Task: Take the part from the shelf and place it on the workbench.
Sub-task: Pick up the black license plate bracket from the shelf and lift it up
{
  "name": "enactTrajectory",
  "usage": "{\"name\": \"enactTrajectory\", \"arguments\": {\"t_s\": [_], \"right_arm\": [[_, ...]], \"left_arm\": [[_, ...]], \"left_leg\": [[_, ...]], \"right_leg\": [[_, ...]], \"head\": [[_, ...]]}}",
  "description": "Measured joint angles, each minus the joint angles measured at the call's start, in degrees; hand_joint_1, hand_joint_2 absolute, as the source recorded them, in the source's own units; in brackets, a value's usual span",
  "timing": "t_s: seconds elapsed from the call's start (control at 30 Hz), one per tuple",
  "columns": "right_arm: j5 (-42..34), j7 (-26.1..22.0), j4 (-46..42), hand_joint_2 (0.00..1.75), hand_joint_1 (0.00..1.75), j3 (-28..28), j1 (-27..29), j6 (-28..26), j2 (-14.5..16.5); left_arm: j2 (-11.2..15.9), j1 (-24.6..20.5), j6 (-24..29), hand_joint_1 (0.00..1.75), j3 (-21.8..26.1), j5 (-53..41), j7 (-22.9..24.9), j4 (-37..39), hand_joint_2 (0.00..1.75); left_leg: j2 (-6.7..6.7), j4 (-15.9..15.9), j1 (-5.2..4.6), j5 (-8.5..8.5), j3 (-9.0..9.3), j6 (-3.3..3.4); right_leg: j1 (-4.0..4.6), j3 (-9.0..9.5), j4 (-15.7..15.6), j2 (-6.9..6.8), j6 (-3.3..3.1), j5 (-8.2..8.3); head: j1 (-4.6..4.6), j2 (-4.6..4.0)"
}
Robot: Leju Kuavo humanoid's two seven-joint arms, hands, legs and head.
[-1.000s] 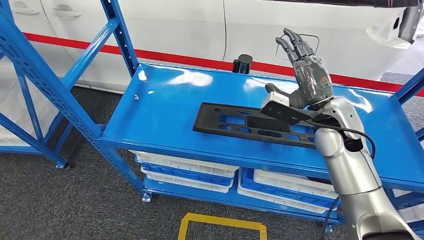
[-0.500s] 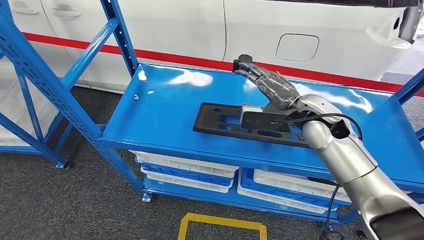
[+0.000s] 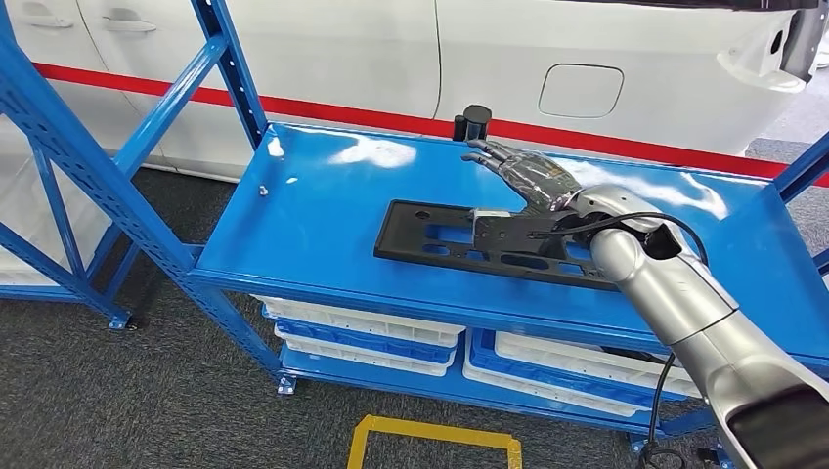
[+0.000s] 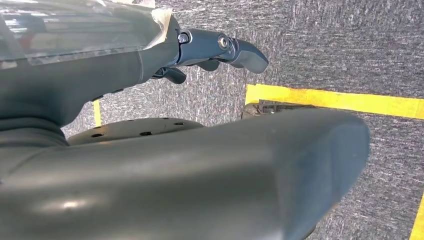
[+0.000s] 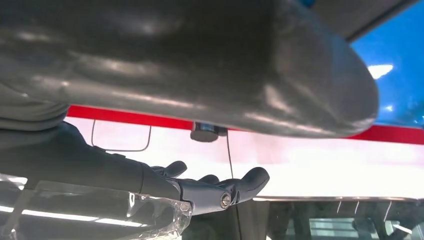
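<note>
The flat black plastic part [image 3: 489, 244], a long rectangular panel with several cut-out openings, lies flat on the top deck of the blue metal shelf [image 3: 323, 210], toward the deck's right half and near its front edge.

The right hand [image 3: 523, 171] is extended over the deck just behind the part, with the silver forearm crossing above the part's right end. Its fingers [image 3: 486, 153] are stretched forward and slightly apart, holding nothing; no contact with the part is visible. In the right wrist view, the right hand [image 5: 200, 187] shows dark fingers held straight, with nothing between them and the thick thumb.

The left hand [image 4: 210, 50] hangs above the grey carpet floor [image 4: 350, 45], close to yellow floor tape [image 4: 340, 100]. Its fingers are open and nearly straight and hold nothing.

A small black cylindrical object [image 3: 476, 122] stands at the rear edge of the deck, just beyond the right fingertips. White plastic trays [image 3: 367, 327] sit stacked on the lower level. A white car body with a red stripe [image 3: 342, 59] stands behind the shelf.
</note>
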Motion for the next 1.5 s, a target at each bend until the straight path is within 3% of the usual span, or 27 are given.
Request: {"name": "enactTrajectory", "arguments": {"t_s": [0.23, 0.6, 0.9, 1.13, 1.5], "right_arm": [[-2.54, 2.15, 0.04, 0.00, 0.00, 3.09, 3.46, -1.76, -4.26], [-5.41, 2.85, -3.01, 0.00, 0.00, 6.01, 4.62, 0.96, -8.30], [-6.71, 3.29, -5.52, 0.00, 0.00, 9.97, 4.69, 3.86, -8.41], [-9.07, 3.16, -5.57, 0.00, 0.00, 13.13, 1.57, 6.49, -7.97], [-8.69, 4.44, -5.36, 0.00, 0.00, 17.30, 1.93, 4.12, -9.45]], "left_arm": [[-0.32, -0.01, -0.85, 0.00, 0.02, -1.22, 0.74, 0.00, 0.00], [-0.39, -0.05, -1.15, 0.00, -0.01, -1.88, 0.82, 0.00, 0.00], [-0.39, -0.07, -0.98, 0.00, 0.01, -1.97, 0.88, 0.00, 0.00], [-0.39, -0.06, -0.95, 0.00, 0.22, -1.92, 0.73, 0.00, 0.00], [-0.42, -0.10, -1.06, 0.00, 0.22, -2.61, 0.77, 0.00, 0.00]], "left_leg": [[0.06, -0.01, -0.05, -0.02, -0.01, -0.01], [0.15, -0.02, -0.03, -0.01, 0.05, -0.01], [0.17, -0.03, -0.02, -0.01, 0.09, -0.01], [0.14, -0.03, -0.02, 0.00, 0.13, 0.00], [0.17, -0.03, -0.02, -0.01, 0.19, -0.01]], "right_leg": [[-0.02, 0.02, 0.00, 0.04, -0.01, -0.01], [-0.01, 0.05, 0.00, 0.09, -0.01, -0.01], [0.00, 0.11, 0.00, 0.10, -0.01, -0.01], [-0.01, 0.13, 0.00, 0.09, -0.01, -0.01], [-0.01, 0.15, 0.00, 0.10, -0.01, -0.01]], "head": [[0.02, 0.00], [0.01, 0.00], [0.00, 0.00], [0.01, 0.00], [0.00, 0.00]]}}
